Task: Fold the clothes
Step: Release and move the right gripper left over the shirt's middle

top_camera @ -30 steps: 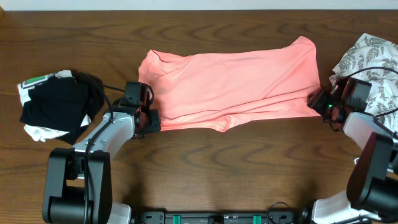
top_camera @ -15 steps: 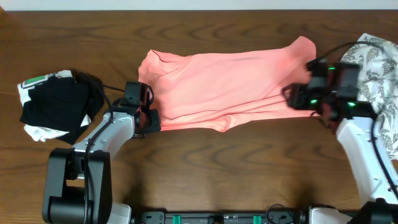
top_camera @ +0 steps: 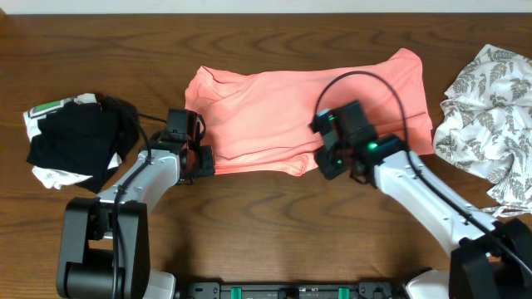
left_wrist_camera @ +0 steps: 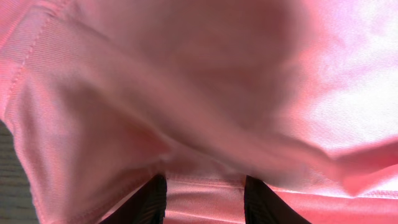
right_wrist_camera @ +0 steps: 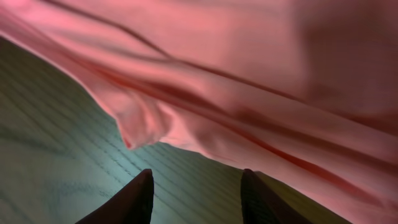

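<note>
The salmon-pink T-shirt (top_camera: 307,116) lies spread sideways in a long, creased band, its upper right corner the highest point and its lower edge rumpled into folds. All places here are given from the shirt.

At its lower left corner sits the left gripper (top_camera: 199,159). In the left wrist view, pink cloth fills the frame and a stitched hem runs across the gap between the two dark fingers (left_wrist_camera: 149,199), which stand partly apart. The cloth lies between them, but whether they actually pinch it cannot be told.

At the middle of the shirt's lower edge is the right gripper (top_camera: 326,159), its arm reaching in from the lower right. Its fingers (right_wrist_camera: 140,193) stand apart with only wood grain showing between them — nothing is held. Just beyond the tips a small pointed fold of the shirt's edge hangs close to the table. A black cable (top_camera: 366,79) from this arm arches over the right half of the shirt.

Off the right end, apart from the shirt, lies a crumpled white leaf-print garment (top_camera: 490,108). Well off the left end sits a black-and-white bundle (top_camera: 75,141). Under everything is the dark wooden table (top_camera: 266,232).
</note>
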Robot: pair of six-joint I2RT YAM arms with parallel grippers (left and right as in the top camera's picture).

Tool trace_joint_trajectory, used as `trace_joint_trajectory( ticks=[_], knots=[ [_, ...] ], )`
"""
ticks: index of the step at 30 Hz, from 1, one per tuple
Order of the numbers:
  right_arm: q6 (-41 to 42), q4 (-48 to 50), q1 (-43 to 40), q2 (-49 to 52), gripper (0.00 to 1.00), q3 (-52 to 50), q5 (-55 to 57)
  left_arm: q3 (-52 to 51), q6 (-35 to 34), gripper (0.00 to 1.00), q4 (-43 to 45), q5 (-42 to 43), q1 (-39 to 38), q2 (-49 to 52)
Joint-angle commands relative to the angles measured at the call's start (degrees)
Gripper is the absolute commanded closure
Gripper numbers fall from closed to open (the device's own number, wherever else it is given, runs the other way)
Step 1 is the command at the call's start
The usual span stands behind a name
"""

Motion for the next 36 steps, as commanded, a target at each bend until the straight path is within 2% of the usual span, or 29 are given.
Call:
trace_joint_trajectory(
  ticks=[1,7,16,22,24,26,32,36],
  knots=[
    [3.67,1.01,4.00,1.09,0.56,-0.52,7.82,-5.16,-0.76,0.58,-2.10,-2.19,0.48,5.44],
    [10.60,2.95,8.04,3.91,0.56,-0.52,11.30,-5.16,-0.76,0.58,-1.86,-2.19,0.48,5.44],
    [13.40,4.42,10.64,7.39,0.57,-0.52,13.38,-5.16,-0.76,0.58,-1.88,-2.19,0.48,5.44],
    [14.58,6.01,10.67,7.39,0.67,-0.52,14.75,-5.16,-0.76,0.58,-1.86,-2.19,0.48,5.44],
    [15.23,6.05,10.67,7.39,0.66,-0.52,15.41,-5.16,-0.76,0.58,-1.88,-2.16,0.48,5.44],
    [15.72,6.03,10.67,7.43,0.67,-0.52,15.39,-5.16,-0.76,0.46,-1.90,-2.16,0.48,5.44],
    [16.24,6.10,10.69,7.52,0.73,-0.52,15.37,-5.16,-0.76,0.45,-1.88,-2.16,0.48,5.44],
    [17.07,6.38,11.02,7.80,0.73,-0.52,14.93,-5.16,-0.76,0.45,-1.88,-2.19,0.48,5.44]
  ],
)
